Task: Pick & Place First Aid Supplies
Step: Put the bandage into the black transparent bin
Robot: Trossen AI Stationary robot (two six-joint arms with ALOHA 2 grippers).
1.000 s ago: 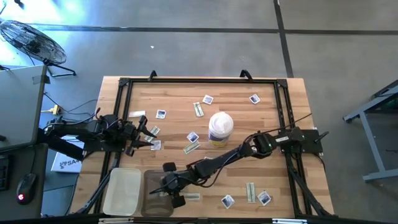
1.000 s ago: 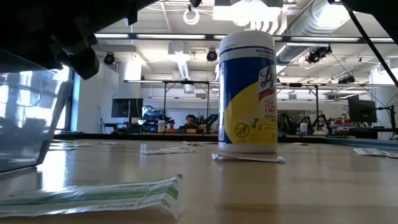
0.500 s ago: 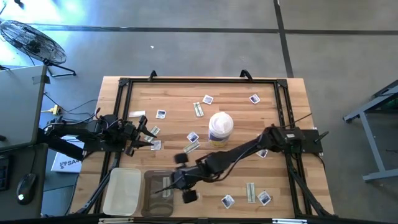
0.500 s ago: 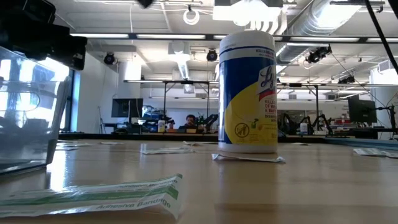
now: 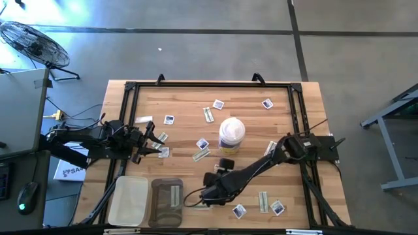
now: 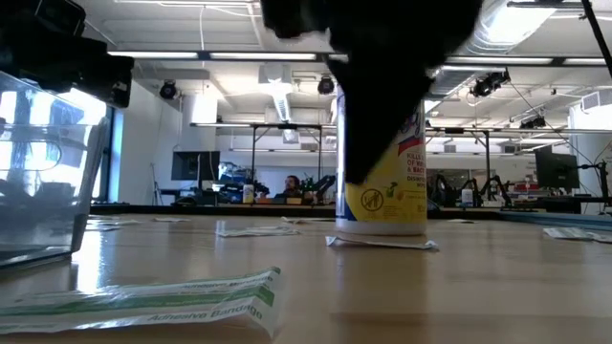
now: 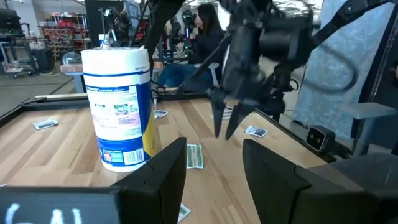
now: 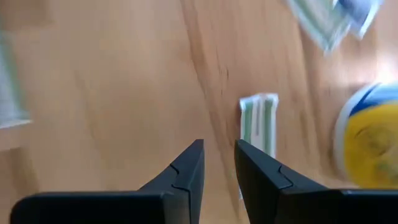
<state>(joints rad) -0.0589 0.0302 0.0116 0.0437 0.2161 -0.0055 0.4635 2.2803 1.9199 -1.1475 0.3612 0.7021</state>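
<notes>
1. Your right gripper (image 8: pixel 216 163) hangs above the front middle of the table with its two dark fingers a narrow gap apart and nothing between them.
2. Just ahead of those fingers lies a narrow pale green-white paper strip packet (image 8: pixel 259 127), flat on the light wooden slatted tabletop (image 5: pixel 248 98). It is probably the same strip that sits beside the gripper in the overhead picture.
3. Expect it to weigh almost nothing, bend at once, and slide on the smooth wood. It gives you no height to grasp, so come down across its short width near the middle and let the fingertips pinch it up off the wood.
4. One strip already lies in the dark translucent plastic bin (image 5: pixel 155 205), with a pale clear bin (image 5: pixel 119 209) beside it at the front left.
5. More strips and small square white packets with blue print (image 5: pixel 239 211) lie scattered around the white-lidded blue and yellow wipes canister (image 5: pixel 231 134).
6. Your left gripper (image 5: pixel 155 143) waits at the left edge, fingers partly open and empty.
</notes>
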